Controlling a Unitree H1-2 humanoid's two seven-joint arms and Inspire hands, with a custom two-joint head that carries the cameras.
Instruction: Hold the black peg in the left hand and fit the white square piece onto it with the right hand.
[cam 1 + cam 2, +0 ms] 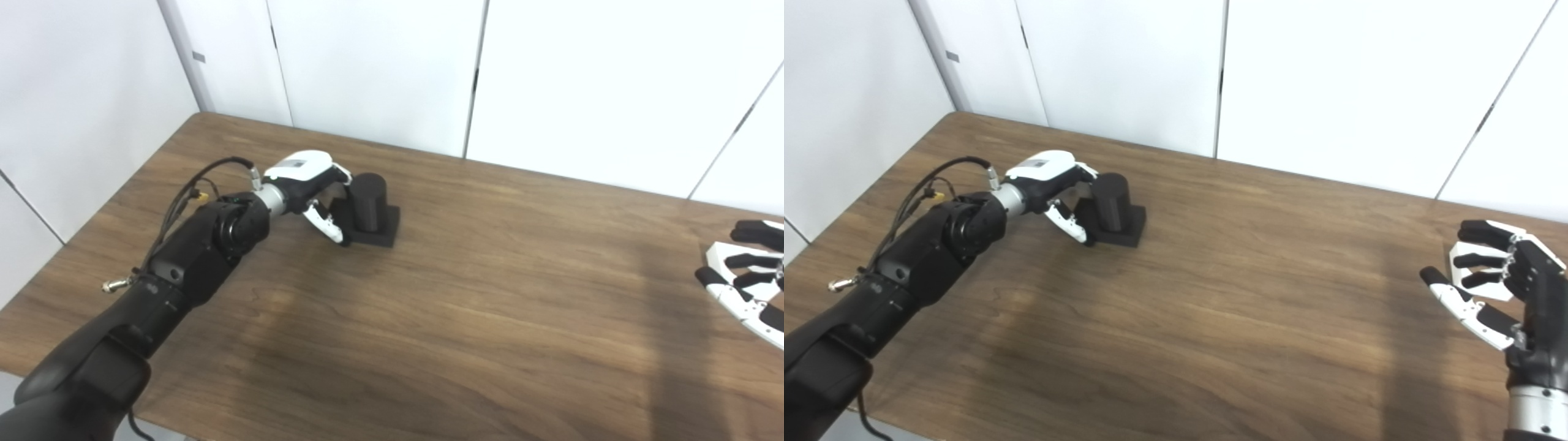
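My left robot hand point(1053, 190) half-curled at black peg point(1111, 202), not clamped; right robot hand point(1500, 288) open.
Peg looks rigid, smooth (prob. slippery): grip cylinder mid-height. White square piece point(1479, 269) behind right fingers: thin, light, pinch edges.

Table point(1213, 294) lies bare right of the black peg point(1111, 202); left hand point(1047, 184) blocks its left side.

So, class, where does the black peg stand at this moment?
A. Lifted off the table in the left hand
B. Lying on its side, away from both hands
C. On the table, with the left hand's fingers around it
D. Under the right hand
C: the black peg stands upright on its square base on the table, and the left hand curls around it.
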